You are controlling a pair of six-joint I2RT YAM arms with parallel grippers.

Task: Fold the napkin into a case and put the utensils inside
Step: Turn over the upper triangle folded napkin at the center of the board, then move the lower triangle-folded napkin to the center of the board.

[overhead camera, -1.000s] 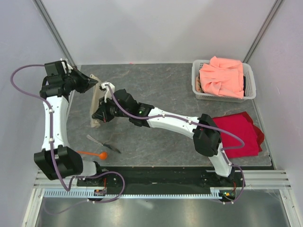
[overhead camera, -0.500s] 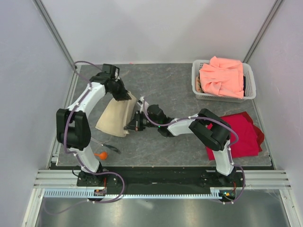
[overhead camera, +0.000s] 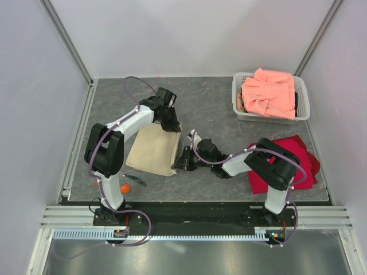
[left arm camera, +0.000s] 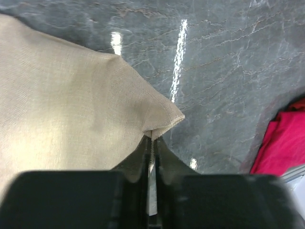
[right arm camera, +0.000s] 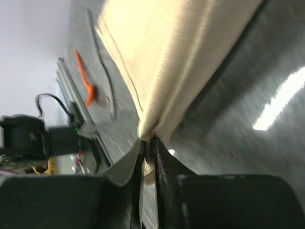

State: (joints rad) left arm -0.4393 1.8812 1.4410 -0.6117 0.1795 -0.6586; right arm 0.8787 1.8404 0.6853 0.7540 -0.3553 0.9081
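The beige-tan napkin lies partly on the grey table, left of the middle, its right edge held up. At its far right corner my left gripper is shut on the cloth, and the left wrist view shows that corner pinched between the jaws. My right gripper holds the near right corner, with the napkin bunched between its jaws. The utensils lie near the left arm's base: an orange spoon and a thin dark utensil.
A white basket holding a salmon-pink cloth stands at the back right. A bright red cloth lies at the right edge, under the right arm's elbow. Grey walls close the table on three sides.
Both grippers carried the napkin from the back left corner, where it hung folded up, rightwards and down; it is now being laid out, its right edge still held up. The left arm swung in towards the middle and the right arm drew back.
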